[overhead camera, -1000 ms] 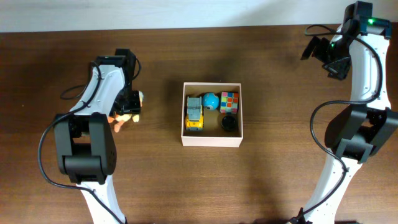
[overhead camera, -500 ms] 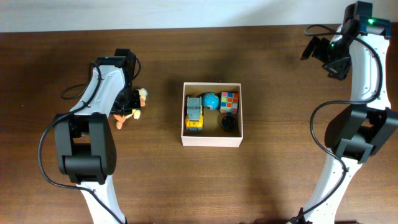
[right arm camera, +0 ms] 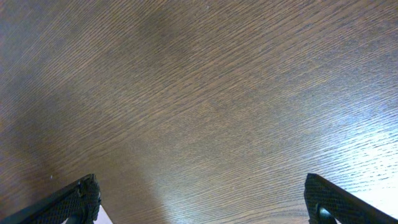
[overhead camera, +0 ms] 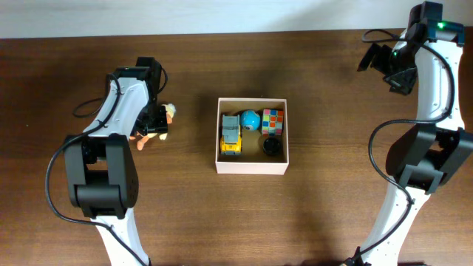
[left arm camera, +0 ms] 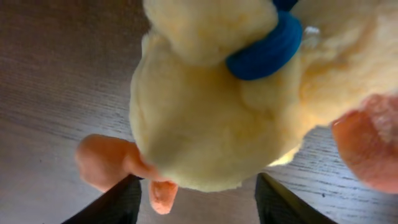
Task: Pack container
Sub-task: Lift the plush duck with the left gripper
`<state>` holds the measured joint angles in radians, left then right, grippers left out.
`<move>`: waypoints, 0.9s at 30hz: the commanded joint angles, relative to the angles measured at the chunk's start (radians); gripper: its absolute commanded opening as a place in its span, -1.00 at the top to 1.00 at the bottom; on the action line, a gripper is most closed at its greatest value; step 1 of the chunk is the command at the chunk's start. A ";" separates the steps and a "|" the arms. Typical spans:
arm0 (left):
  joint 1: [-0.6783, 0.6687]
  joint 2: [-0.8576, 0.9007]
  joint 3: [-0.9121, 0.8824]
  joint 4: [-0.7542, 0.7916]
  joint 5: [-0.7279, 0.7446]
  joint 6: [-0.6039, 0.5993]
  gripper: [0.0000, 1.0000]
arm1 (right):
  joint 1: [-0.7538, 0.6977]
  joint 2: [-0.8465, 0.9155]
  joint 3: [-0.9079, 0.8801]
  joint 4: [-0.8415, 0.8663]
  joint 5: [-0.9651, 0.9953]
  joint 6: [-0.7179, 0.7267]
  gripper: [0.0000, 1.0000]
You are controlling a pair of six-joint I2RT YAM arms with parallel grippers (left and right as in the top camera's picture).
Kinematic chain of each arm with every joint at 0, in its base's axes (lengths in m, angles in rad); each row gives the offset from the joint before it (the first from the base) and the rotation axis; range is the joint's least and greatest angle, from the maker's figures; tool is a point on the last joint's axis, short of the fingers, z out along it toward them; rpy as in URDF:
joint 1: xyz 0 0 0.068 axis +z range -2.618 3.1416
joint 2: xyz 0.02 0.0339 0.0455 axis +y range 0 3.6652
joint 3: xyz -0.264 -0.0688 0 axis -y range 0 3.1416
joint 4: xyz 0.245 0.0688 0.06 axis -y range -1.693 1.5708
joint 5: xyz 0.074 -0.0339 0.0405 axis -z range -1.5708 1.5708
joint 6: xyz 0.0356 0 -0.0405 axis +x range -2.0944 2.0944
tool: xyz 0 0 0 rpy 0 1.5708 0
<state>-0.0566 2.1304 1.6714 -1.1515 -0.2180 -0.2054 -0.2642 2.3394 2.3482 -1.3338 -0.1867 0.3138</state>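
The container (overhead camera: 251, 168) is a square white-walled box, tan inside, at the table's middle. It holds a yellow toy truck (overhead camera: 231, 137), a blue ball (overhead camera: 250, 119), a coloured cube (overhead camera: 273, 120) and a small black thing (overhead camera: 271, 148). My left gripper (overhead camera: 154, 124) is left of the container, partly open over a yellow plush duck (overhead camera: 165, 114) with orange feet. In the left wrist view the duck (left arm camera: 211, 112), with a blue collar, fills the frame between the gripper (left arm camera: 196, 204) fingers. My right gripper (overhead camera: 378, 65) is open and empty at the far right, over bare wood (right arm camera: 205, 202).
The table is dark brown wood (overhead camera: 332, 214). Its far edge meets a pale wall (overhead camera: 222, 15) along the top. The left arm's base (overhead camera: 103, 192) and the right arm's base (overhead camera: 421, 170) stand at the sides.
My left gripper has barely moved and is still at the plush duck. The right arm has not moved.
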 commanded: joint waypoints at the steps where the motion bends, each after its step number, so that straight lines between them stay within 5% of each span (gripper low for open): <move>1: 0.000 0.002 0.016 0.012 -0.007 -0.002 -0.25 | 0.000 -0.026 -0.005 0.000 -0.012 0.002 -0.97; 11: -0.008 0.002 0.053 0.148 -0.004 0.185 -0.47 | 0.000 -0.026 -0.005 0.000 -0.012 0.002 -0.98; 18: -0.008 0.002 0.045 0.200 0.011 0.199 -0.48 | 0.000 -0.026 -0.005 0.000 -0.012 0.002 -0.98; 23: -0.008 0.004 0.021 0.249 0.048 0.199 0.10 | 0.000 -0.026 -0.005 0.000 -0.012 0.002 -0.98; 27: -0.008 0.016 0.008 0.269 0.076 0.198 0.31 | 0.000 -0.026 -0.005 0.000 -0.012 0.002 -0.98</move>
<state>-0.0605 2.1304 1.6985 -0.8879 -0.1856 -0.0181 -0.2642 2.3394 2.3482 -1.3338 -0.1867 0.3141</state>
